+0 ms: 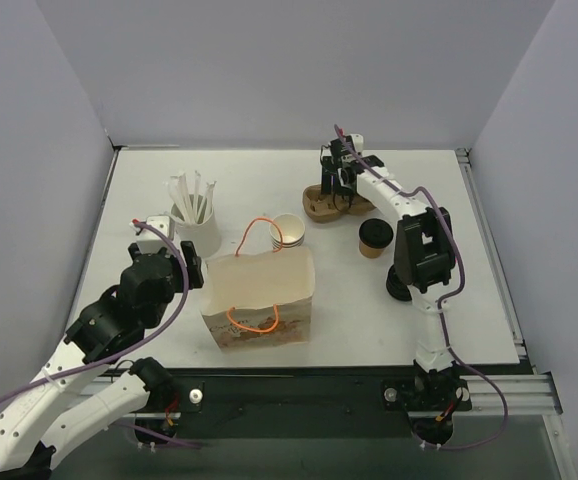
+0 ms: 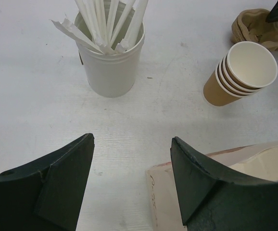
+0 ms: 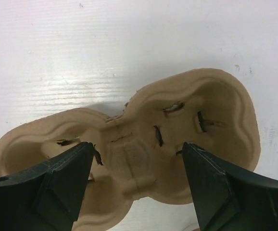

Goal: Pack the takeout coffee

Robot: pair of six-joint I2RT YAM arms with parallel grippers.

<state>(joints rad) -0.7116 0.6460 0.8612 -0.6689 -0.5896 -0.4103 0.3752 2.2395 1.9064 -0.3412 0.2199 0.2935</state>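
The takeout coffee (image 1: 374, 238), a small tan cup with a black lid, stands upright on the table right of centre. A cream paper bag (image 1: 259, 295) with orange handles stands open in front of the arms. My right gripper (image 1: 341, 182) (image 3: 138, 144) is open over a brown pulp cup carrier (image 1: 329, 203) (image 3: 129, 154) at the back, one finger over each well, nothing gripped. My left gripper (image 1: 187, 262) (image 2: 132, 139) is open and empty just left of the bag (image 2: 254, 168), well away from the coffee.
A nested stack of tan cups (image 1: 287, 231) (image 2: 242, 72) lies behind the bag. A white container of wrapped straws (image 1: 196, 225) (image 2: 111, 62) stands at the left. White walls enclose the table on three sides.
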